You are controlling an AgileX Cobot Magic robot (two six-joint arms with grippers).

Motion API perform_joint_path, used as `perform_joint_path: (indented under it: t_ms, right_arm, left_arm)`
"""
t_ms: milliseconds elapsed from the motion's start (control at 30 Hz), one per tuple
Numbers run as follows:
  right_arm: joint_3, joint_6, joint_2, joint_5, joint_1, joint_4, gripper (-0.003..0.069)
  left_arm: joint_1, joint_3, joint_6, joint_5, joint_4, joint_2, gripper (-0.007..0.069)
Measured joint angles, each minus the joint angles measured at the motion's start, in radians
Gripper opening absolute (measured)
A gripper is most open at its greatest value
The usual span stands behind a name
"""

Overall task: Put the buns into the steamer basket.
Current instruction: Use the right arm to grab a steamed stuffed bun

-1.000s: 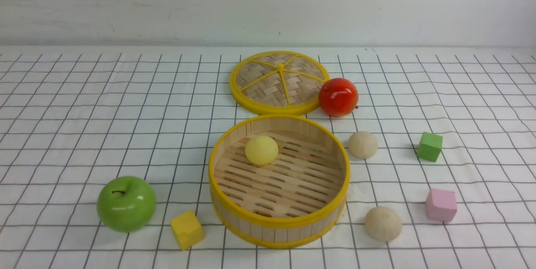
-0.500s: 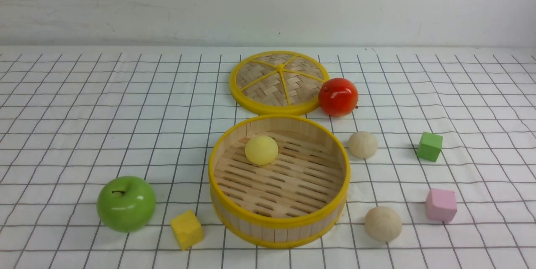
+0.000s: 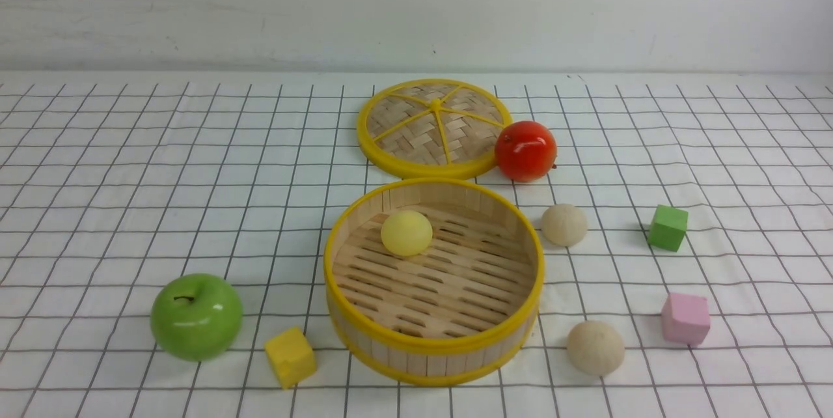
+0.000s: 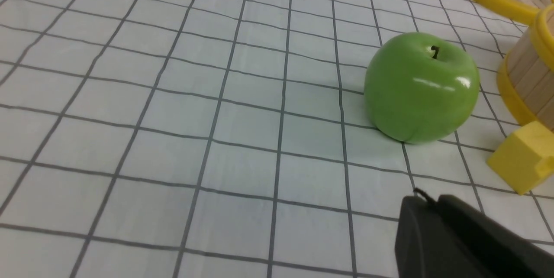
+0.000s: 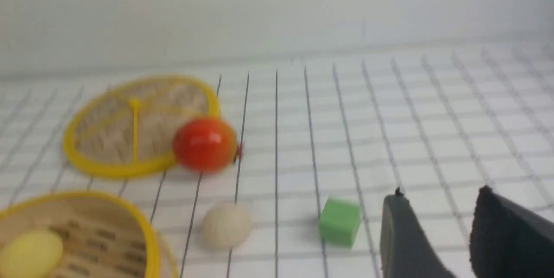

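Well, the steamer basket (image 3: 433, 346) stands open at the middle of the checked cloth (image 3: 130, 177), with the pale yellow bun (image 3: 406, 232) on its slats toward the far wall. My right gripper (image 5: 439, 208) has a clear gap between its fingers (image 5: 402, 234) and neither grips nor touches anything. My left gripper (image 4: 426, 202) is closed and empty, near the green apple (image 4: 422, 87). Outside, to the basket's right, lie the far cream bun (image 3: 563, 224) and the near cream bun (image 3: 595, 348).
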Motion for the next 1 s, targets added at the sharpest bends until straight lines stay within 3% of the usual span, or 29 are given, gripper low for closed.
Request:
perform_joint_path:
  t_ms: [200, 267, 400, 1000]
  right_arm:
    - [-0.1, -0.001, 0.303, 0.172, 0.182, 0.021, 0.0239]
    - [-0.206, -0.001, 0.471, 0.306, 0.263, 0.03, 0.0239]
    - [-0.305, 0.01, 0.648, 0.423, 0.339, 0.044, 0.0239]
    - [-0.333, 0.074, 0.769, 0.431, 0.372, -0.011, 0.0227]
  left_arm:
    - [0.0, 0.0, 0.0, 0.0, 0.0, 0.0, 0.0029]
    - [0.0, 0.0, 0.0, 0.0, 0.0, 0.0, 0.0029]
    - [0.0, 0.0, 0.0, 0.0, 0.0, 0.0, 0.0029]
    - [0.0, 0.0, 0.0, 0.0, 0.0, 0.0, 0.0029]
